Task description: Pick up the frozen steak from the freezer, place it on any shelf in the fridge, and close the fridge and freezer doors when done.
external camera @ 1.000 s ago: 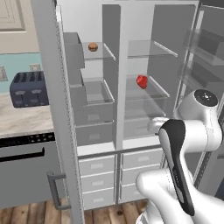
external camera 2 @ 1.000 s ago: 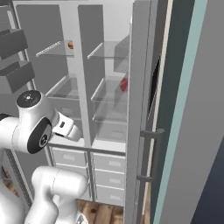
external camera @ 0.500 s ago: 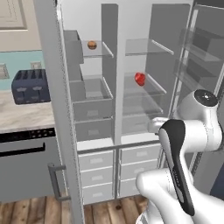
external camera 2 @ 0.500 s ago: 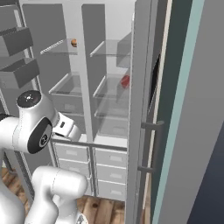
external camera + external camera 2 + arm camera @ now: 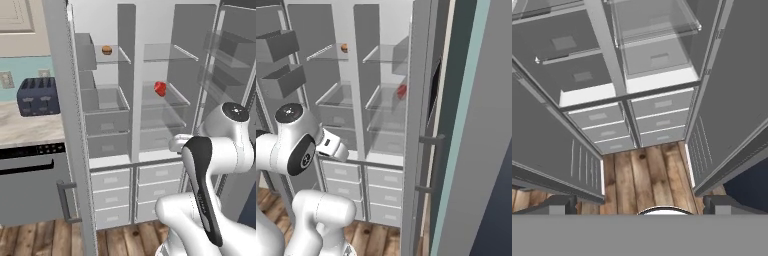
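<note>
Farther from the unit the base is now seen; frozen steak [image 5: 160,88] rests on a shelf [image 5: 172,96], gripper [image 5: 640,202] spread wide, empty.

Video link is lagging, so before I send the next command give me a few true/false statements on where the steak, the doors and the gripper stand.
1. The frozen steak lies on a clear shelf in the right compartment. True.
2. The gripper is shut on the steak. False: its fingertips stand wide apart with nothing between them, looking down at the drawers and wood floor.
3. Both doors of the unit stand open. True.
4. A small brown round item sits on a top shelf in the left compartment. True.
5. The toaster stands inside the unit. False: it sits on the counter to its left.
</note>
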